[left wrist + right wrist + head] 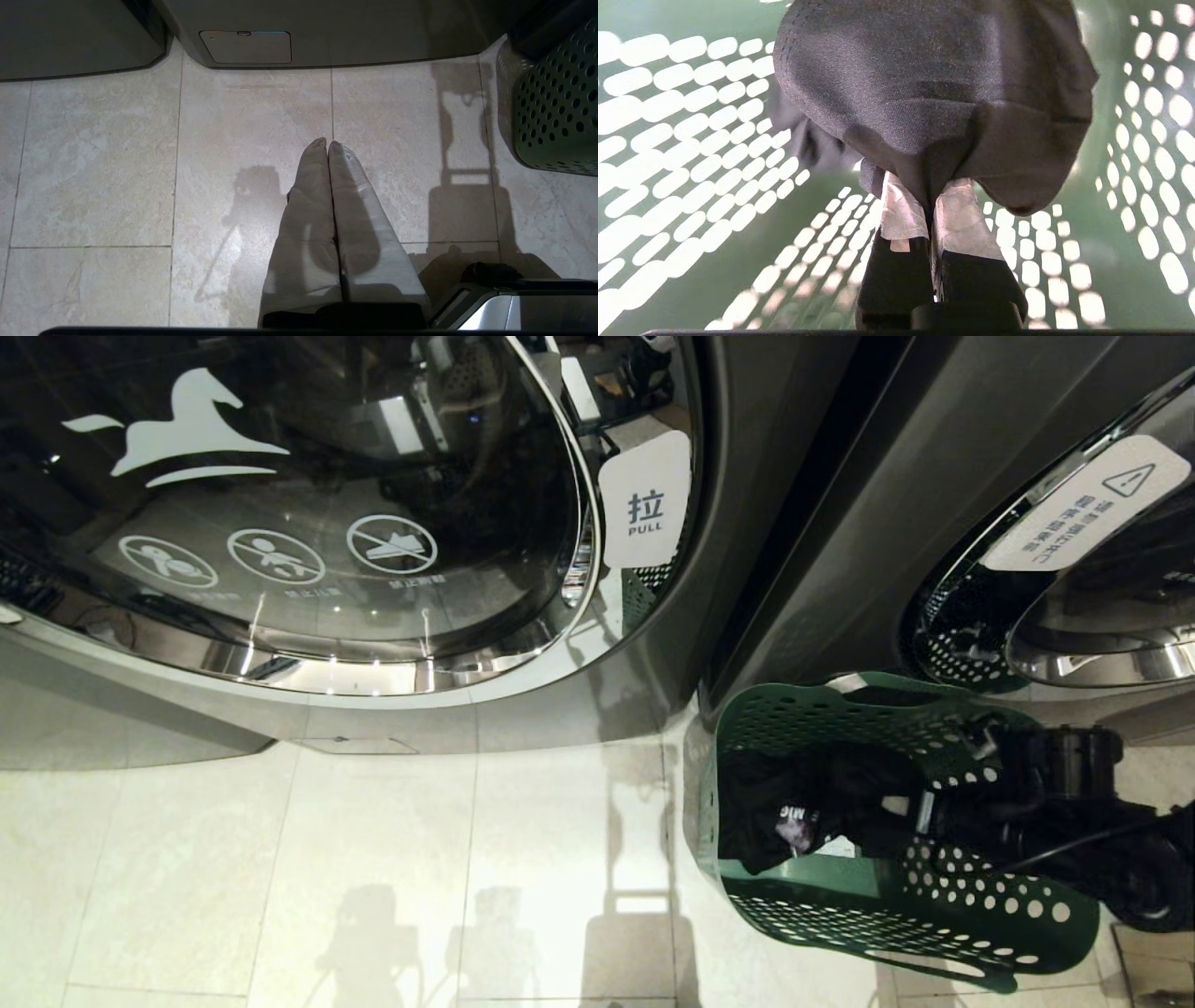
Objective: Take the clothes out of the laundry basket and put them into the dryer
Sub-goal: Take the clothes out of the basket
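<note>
Here you have the dark garment (934,93) bunched inside the green laundry basket (896,915), which stands on the tiled floor (373,859) against the lower front of the right-hand machine. Your right gripper (930,205) is down inside the basket with its taped fingers (962,219) pinched together on a fold of that cloth, so the fabric bulges out beyond the tips, between the perforated green walls. In the head view, you see the right arm reaching into the basket from its right rim, with the black clothing heaped toward the basket's left wall and a small printed patch (795,823) showing on it. To the left of the basket stands the dryer (467,709), its round glass door (308,504) shut, a white "PULL" tag (646,509) at the door's right edge. Your left gripper (328,145) hangs over bare floor tiles, well apart from the basket, fingers pressed together and holding nothing.
</note>
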You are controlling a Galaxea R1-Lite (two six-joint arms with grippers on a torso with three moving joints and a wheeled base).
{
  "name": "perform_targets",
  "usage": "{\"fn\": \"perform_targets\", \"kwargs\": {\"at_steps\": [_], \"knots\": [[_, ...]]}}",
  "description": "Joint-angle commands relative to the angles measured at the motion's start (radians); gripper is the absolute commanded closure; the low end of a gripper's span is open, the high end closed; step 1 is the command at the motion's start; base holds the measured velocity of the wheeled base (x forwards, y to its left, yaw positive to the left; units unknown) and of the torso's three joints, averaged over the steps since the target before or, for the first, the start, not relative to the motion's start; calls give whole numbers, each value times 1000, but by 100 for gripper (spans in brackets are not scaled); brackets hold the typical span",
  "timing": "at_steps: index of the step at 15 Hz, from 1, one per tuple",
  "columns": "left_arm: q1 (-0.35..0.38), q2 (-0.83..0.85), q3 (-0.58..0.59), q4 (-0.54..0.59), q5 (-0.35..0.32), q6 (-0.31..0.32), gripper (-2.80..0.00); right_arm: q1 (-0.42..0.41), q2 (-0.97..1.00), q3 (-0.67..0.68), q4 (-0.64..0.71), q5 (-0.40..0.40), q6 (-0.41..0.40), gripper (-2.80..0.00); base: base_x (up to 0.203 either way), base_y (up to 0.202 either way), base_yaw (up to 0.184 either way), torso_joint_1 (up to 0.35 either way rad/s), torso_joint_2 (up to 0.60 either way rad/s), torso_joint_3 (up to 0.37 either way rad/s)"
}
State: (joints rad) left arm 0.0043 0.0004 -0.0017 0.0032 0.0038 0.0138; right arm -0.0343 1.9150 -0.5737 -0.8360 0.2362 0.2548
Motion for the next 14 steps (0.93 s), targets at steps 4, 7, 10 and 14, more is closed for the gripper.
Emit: {"fn": "perform_targets", "kwargs": {"at_steps": [4, 7, 10, 14], "knots": [[0, 0, 0, 0, 1, 0, 0, 5, -429, 194, 6, -12, -11, 0, 0, 0, 0, 0, 0, 0], [0, 0, 0, 0, 1, 0, 0, 6, -662, 273, 63, -59, -68, 0, 0, 0, 0, 0, 0, 0], [0, 0, 0, 0, 1, 0, 0, 29, -900, 282, 171, -102, -208, 0, 0, 0, 0, 0, 0, 0], [0, 0, 0, 0, 1, 0, 0, 57, -1176, 264, 302, -152, -372, 0, 0, 0, 0, 0, 0, 0]]}}
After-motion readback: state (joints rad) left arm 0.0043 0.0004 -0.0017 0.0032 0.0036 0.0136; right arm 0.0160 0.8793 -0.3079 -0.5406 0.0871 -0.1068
